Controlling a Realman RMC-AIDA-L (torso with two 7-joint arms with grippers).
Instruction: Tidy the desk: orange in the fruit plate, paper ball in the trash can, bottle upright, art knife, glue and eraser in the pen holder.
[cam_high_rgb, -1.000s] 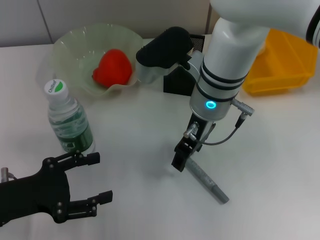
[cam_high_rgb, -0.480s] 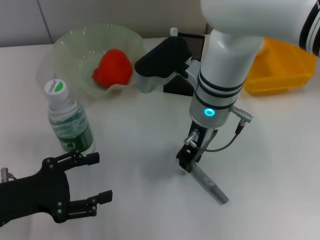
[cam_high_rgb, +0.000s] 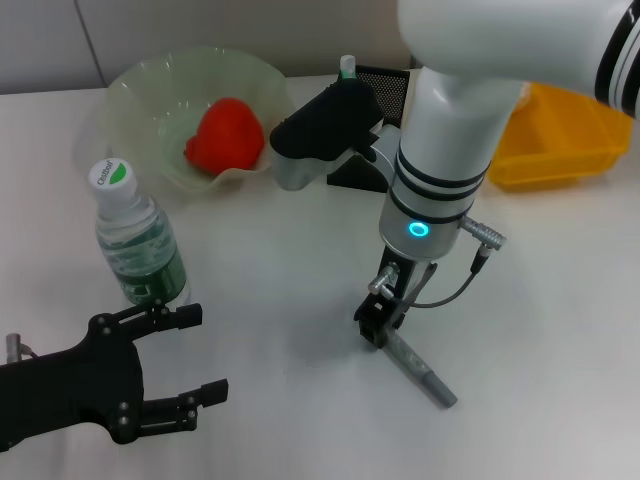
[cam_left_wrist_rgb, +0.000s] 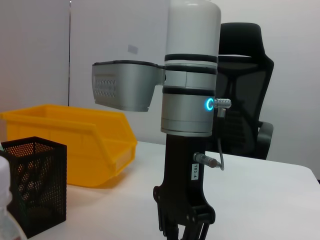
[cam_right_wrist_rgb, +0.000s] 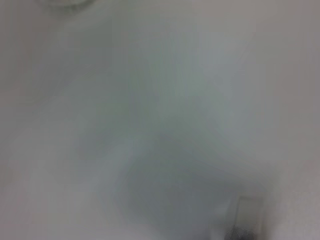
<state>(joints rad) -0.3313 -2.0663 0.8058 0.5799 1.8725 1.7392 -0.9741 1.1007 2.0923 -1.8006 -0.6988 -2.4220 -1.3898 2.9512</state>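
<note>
The grey art knife (cam_high_rgb: 418, 368) lies flat on the white table. My right gripper (cam_high_rgb: 373, 328) is lowered onto the knife's far end, also seen from the left wrist view as right gripper (cam_left_wrist_rgb: 183, 231). The bottle (cam_high_rgb: 136, 240) stands upright at the left. The orange (cam_high_rgb: 226, 133) rests in the green fruit plate (cam_high_rgb: 140, 95). A black mesh pen holder (cam_high_rgb: 382, 84) stands behind my right arm, with a white and green tip (cam_high_rgb: 347, 66) poking out. My left gripper (cam_high_rgb: 205, 355) hangs open at the lower left, holding nothing. Paper ball and eraser are out of view.
A yellow bin (cam_high_rgb: 565, 130) sits at the back right, also visible as yellow bin (cam_left_wrist_rgb: 75, 145) beside the pen holder (cam_left_wrist_rgb: 32, 182). An office chair (cam_left_wrist_rgb: 245, 120) stands beyond the table. The right wrist view shows only blurred table surface.
My right gripper has been closing on the end of the art knife over the last second. The left gripper and the other objects have not moved.
</note>
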